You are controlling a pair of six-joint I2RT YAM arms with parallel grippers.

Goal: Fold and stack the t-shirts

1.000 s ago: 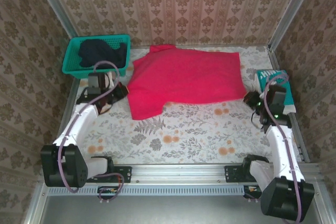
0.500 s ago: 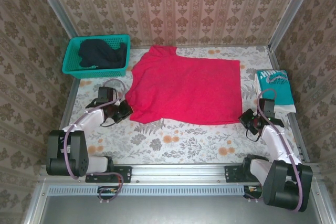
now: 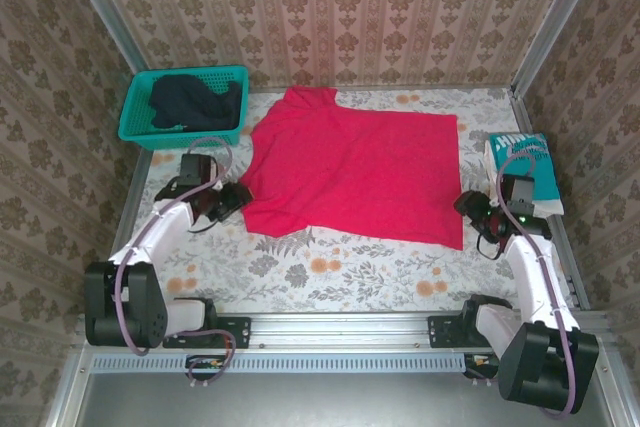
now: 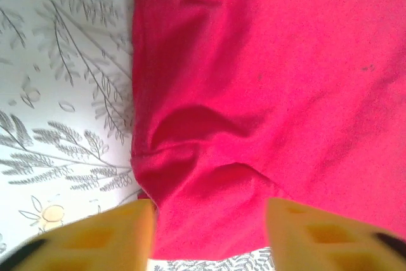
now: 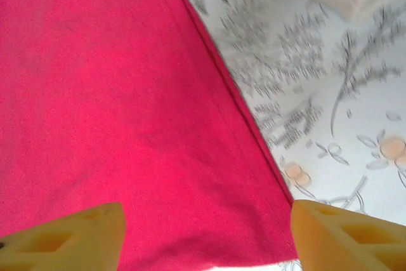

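Observation:
The red-pink t-shirt [image 3: 350,162] lies spread flat in the middle of the table, collar at the far left. My left gripper [image 3: 232,199] sits at its near-left corner, open. In the left wrist view the yellow fingers [image 4: 95,239] stand apart over the wrinkled red cloth [image 4: 266,80], gripping nothing. At the near-right corner is my right gripper [image 3: 468,205], also open, its wide-set fingertips [image 5: 346,236] over the hem [image 5: 114,106]. A folded teal t-shirt [image 3: 520,159] with white print rests at the right edge. The dark t-shirt [image 3: 190,99] is bunched in the basket.
The teal plastic basket [image 3: 135,132] stands at the far-left corner. The floral table surface [image 3: 330,267] shows in front of the red shirt. Patterned walls and metal rails close in the table on three sides.
The red shirt was drawn toward the near edge and laid out flat. Both grippers, shut on its corners before, have opened and released it.

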